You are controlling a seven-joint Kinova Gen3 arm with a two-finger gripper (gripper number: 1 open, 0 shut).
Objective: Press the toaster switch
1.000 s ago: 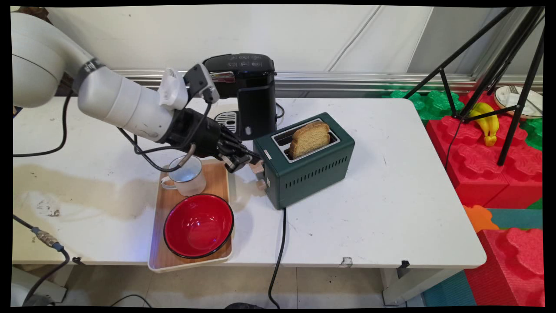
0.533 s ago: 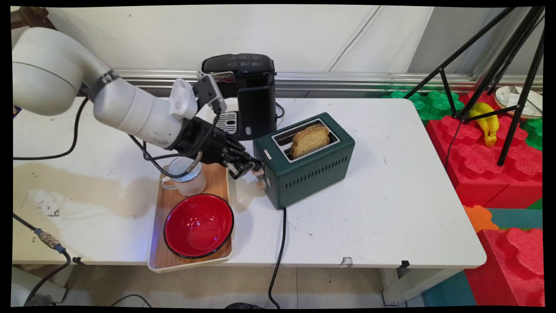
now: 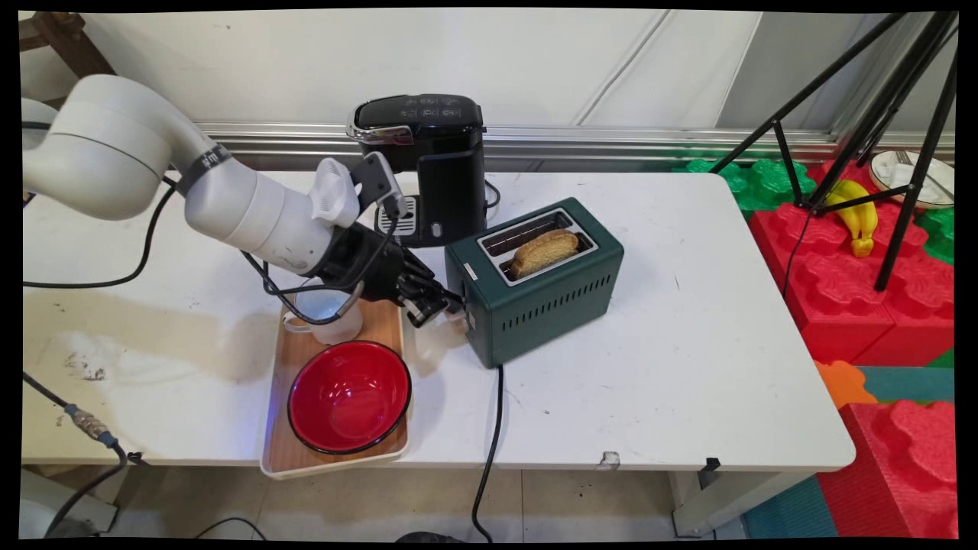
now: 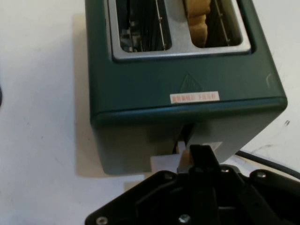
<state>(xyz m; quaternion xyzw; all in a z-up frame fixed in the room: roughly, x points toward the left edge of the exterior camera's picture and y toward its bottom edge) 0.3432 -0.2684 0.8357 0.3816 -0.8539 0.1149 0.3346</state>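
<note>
the gripper (image 3: 442, 305), fingers together, presses the lever (image 4: 187, 157) on the toaster's (image 3: 546, 294) end, at nine o'clock of the bread (image 3: 544, 251) sunk in its slot. judgement: mid-press; next, firm downward push until it latches.

A black coffee machine (image 3: 428, 164) stands at the back of the white counter (image 3: 688, 344). In front of it and to its left lies a wooden tray (image 3: 283, 451) carrying a white mug (image 3: 325, 325) and, nearer the camera, a red bowl (image 3: 350, 397).
</note>
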